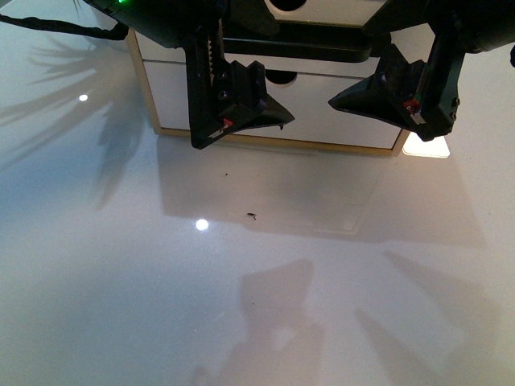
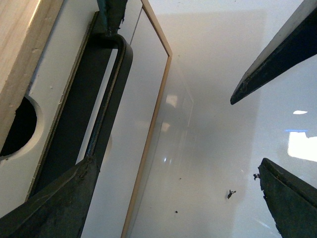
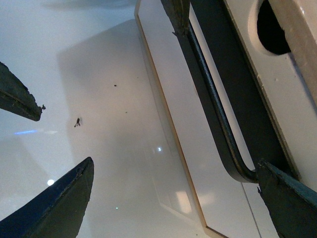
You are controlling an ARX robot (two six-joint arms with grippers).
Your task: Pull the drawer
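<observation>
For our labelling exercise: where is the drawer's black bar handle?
Front view, top centre: the handle spans the drawer, just above the lower front's notch, seen between the left gripper and right gripper.

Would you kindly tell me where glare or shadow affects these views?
Front view: lamp spots glare on the glossy table, shadows stretch across it, one patch is blown out. Left wrist view: the drawer handle reads clearly. Right wrist view: only small glints.
</observation>
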